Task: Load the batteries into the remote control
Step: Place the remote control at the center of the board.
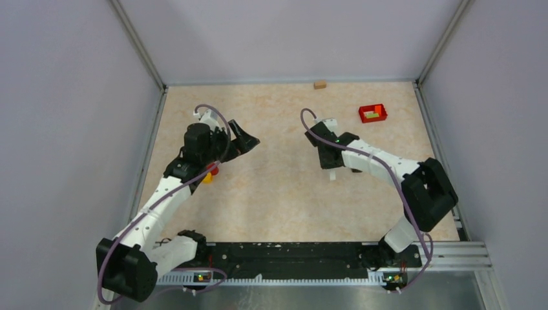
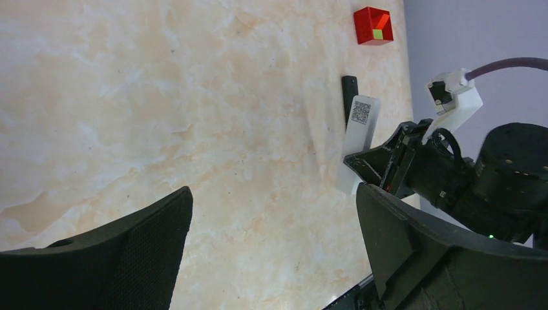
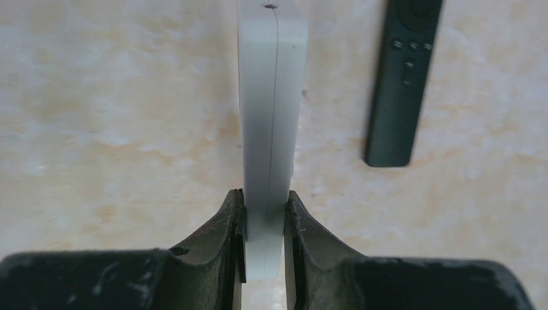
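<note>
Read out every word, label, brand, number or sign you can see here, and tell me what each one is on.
No readable words or numbers in any view.
Square code label on the white remote: a scan pattern only, no letters.
Button marks on the black remote: too blurred to read.
Red box: no text to be seen.

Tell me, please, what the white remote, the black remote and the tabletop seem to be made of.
The white remote looks like matte plastic: a moulded seam runs along its edge. The black remote is likely matte plastic, with moulded buttons. The tabletop is smooth with a beige marble pattern, perhaps laminate rather than stone.
</note>
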You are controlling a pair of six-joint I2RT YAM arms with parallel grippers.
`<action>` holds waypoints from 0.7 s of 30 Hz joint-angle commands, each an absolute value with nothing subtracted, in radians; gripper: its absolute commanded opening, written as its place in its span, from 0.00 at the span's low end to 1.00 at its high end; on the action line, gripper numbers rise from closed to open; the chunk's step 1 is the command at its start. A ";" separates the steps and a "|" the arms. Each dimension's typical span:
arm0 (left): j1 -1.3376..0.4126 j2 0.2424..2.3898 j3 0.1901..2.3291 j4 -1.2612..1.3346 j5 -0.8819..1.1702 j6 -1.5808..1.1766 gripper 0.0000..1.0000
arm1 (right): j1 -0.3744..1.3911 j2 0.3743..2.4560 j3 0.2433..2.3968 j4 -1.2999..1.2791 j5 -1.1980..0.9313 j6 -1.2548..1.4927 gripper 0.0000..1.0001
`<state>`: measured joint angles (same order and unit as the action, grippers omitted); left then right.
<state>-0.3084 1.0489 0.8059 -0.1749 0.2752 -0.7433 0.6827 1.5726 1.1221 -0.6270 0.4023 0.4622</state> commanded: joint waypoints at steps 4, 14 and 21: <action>-0.305 1.003 0.841 -0.183 0.255 -0.705 0.99 | 0.672 1.703 1.250 -0.853 0.754 0.432 0.00; -0.305 1.030 0.849 -0.181 0.279 -0.712 0.99 | 0.672 1.843 1.278 -0.866 0.791 0.417 0.00; -0.305 1.042 0.859 -0.190 0.281 -0.706 0.99 | 0.672 1.877 1.297 -0.854 0.734 0.412 0.14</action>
<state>-0.3084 1.0344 0.8120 -0.2039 0.2718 -0.7254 0.6777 1.8709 1.2411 -0.8551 0.7368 0.4217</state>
